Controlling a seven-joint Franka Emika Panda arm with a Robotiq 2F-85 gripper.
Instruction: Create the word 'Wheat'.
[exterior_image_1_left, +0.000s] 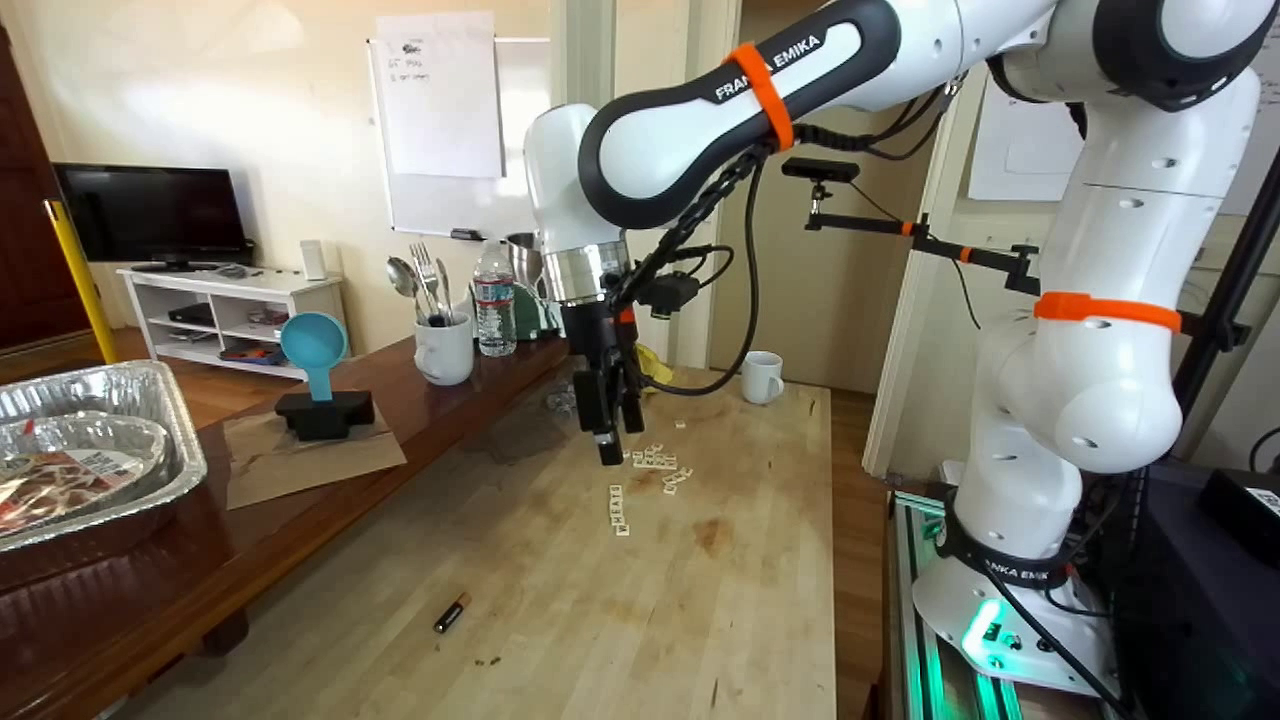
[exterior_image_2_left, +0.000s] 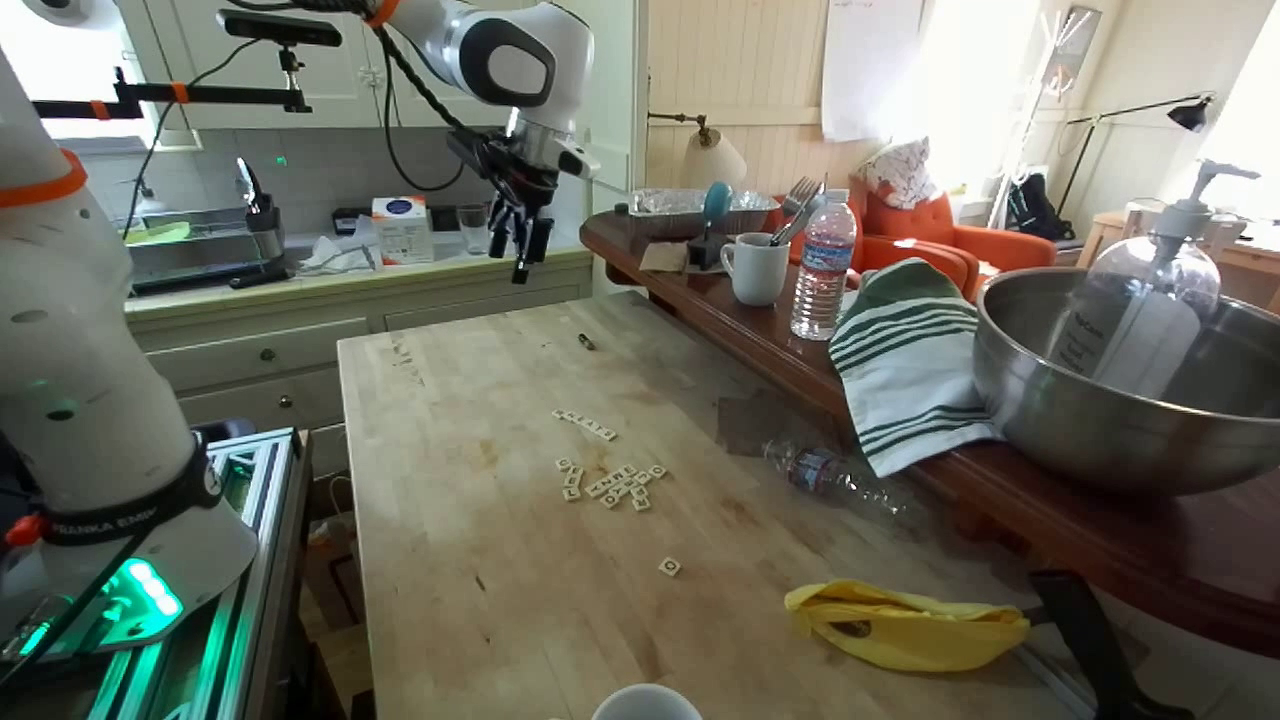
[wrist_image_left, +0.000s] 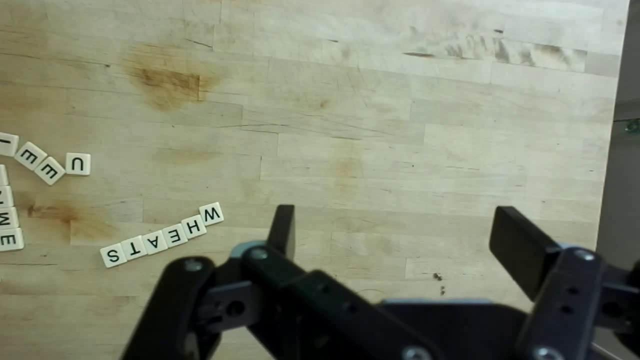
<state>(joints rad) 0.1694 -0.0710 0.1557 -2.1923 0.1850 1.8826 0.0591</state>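
Row of six tiles (wrist_image_left: 154, 242) on the table (wrist_image_left: 380, 165) reads WHEATS, upside down in the wrist view: its first five letters make the word 'Wheat' (wrist_image_left: 174, 235), and the S comes just beside the T. Tiles H to S lie side by side along a slant, while the W is stepped slightly out of line beside the H.

The end effector (wrist_image_left: 392, 225) hangs above the table past the W end of the row, its fingers (wrist_image_left: 284, 227) spread wide apart, with the table showing between them. Also past that end, a battery (exterior_image_1_left: 452, 612) lies well apart from the row, and a few dark crumbs (wrist_image_left: 437, 276) are scattered there.

Past the S end are loose tiles (exterior_image_2_left: 610, 481), some touching, some turned at angles to the row. A lone tile (exterior_image_2_left: 669, 567) lies well past that end, and a mug (exterior_image_1_left: 762, 377), seen in both exterior views, farther past it. A yellow bundle (exterior_image_2_left: 920, 630) and a clear bottle (exterior_image_2_left: 813, 468) on its side also lie past the S end, towards a dark ledge (exterior_image_1_left: 215, 540) that runs along one side of the row, well apart from it. On the ledge stand a water bottle (exterior_image_1_left: 495, 310) and a mug of cutlery (exterior_image_1_left: 445, 352).
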